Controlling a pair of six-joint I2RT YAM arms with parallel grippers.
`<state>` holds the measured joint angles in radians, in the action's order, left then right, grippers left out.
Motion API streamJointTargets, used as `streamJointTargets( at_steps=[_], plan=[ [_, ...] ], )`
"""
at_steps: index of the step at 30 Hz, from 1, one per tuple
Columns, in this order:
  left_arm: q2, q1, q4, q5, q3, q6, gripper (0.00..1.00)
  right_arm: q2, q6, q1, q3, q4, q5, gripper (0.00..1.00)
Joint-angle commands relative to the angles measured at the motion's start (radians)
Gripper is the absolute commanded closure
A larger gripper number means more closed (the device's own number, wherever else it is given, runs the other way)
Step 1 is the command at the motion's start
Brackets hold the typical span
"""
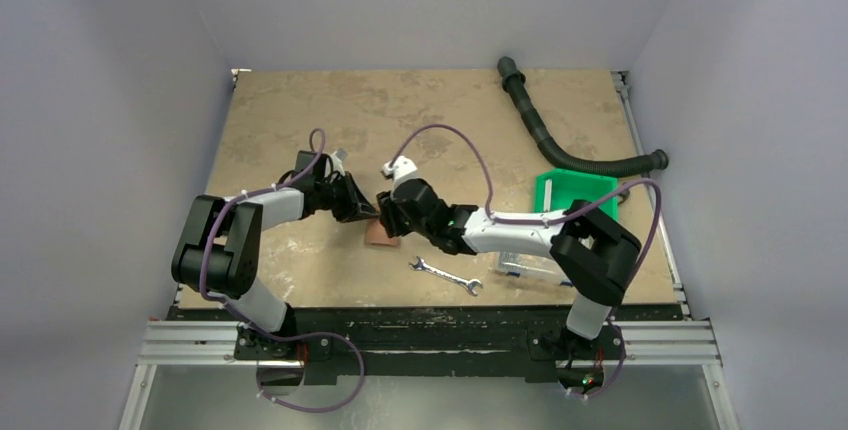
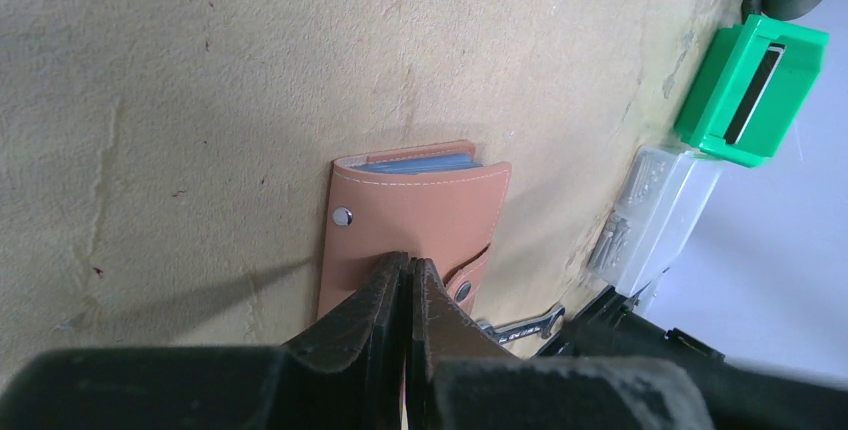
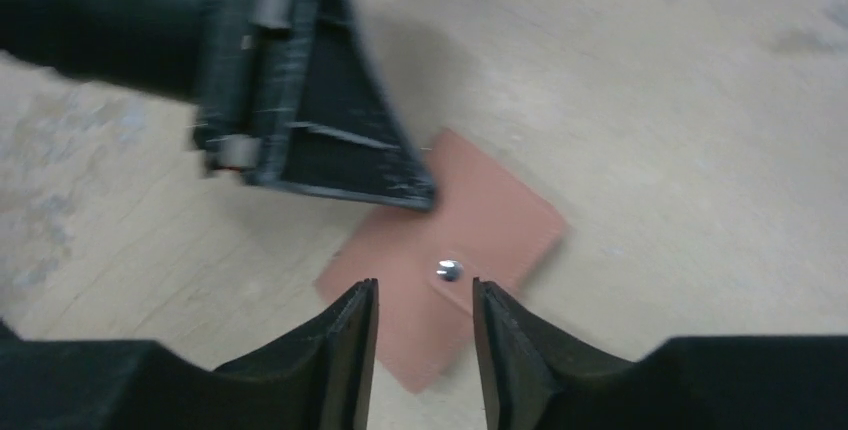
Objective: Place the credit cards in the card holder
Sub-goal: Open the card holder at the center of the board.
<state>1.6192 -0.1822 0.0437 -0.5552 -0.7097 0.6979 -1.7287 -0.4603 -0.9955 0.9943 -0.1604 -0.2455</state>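
Near centre of table (image 1: 400, 110), a bit toward 6 o'clock in top view: card holder (image 1: 381, 234), folded shut and lying flat. Partly hidden there under both tools, its reddish-brown lower half showing.

At its 9 o'clock side: left gripper (image 2: 408, 285), fingers pressed together, no gap, nothing seen between them. Tips over face of card holder by the snap strap; touching or just above, cannot tell. Own fingers block the near edge in left wrist view.

At its 3 o'clock side: right gripper (image 3: 425, 325), fingers spread, gap bare, hovering over card holder with snap stud (image 3: 447, 270) showing through the gap. Right wrist view blurred, height above the leather unreadable. Left tool's tip covering part of the upper-left edge there.

Seen from left wrist only: credit cards (image 2: 418, 163), a thin blue-grey strip peeking from far edge at 12 o'clock. Rest tucked inside, count not readable.

Around it in top view:
- wrench (image 1: 447, 277) at 4 o'clock, apart
- green bin (image 1: 573, 193) at 3 o'clock, well apart, partly behind right arm
- clear box (image 1: 522, 268) at 4 o'clock, mostly covered by right arm
- black hose (image 1: 560, 145) at 1 o'clock, well apart
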Motion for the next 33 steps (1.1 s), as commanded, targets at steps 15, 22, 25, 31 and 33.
streamJointTargets(
  at_steps=[15, 22, 25, 31, 33],
  plan=[
    [0.045, -0.008, 0.086, 0.124, 0.051, -0.041, 1.00, -0.151, 0.111, -0.038, 0.268, 0.240, -0.104, 0.69],
    [0.065, -0.008, 0.068, 0.111, 0.056, -0.038, 1.00, -0.193, 0.015, -0.073, 0.302, 0.274, -0.151, 0.57],
    [0.062, -0.008, 0.070, 0.114, 0.055, -0.038, 1.00, -0.220, 0.006, -0.092, 0.327, 0.293, -0.157, 0.53],
    [0.062, -0.008, 0.068, 0.114, 0.054, -0.039, 1.00, -0.274, 0.000, -0.096, 0.347, 0.302, -0.189, 0.51],
    [0.062, -0.008, 0.069, 0.115, 0.055, -0.040, 1.00, -0.289, -0.007, -0.097, 0.345, 0.308, -0.218, 0.50]
  ],
)
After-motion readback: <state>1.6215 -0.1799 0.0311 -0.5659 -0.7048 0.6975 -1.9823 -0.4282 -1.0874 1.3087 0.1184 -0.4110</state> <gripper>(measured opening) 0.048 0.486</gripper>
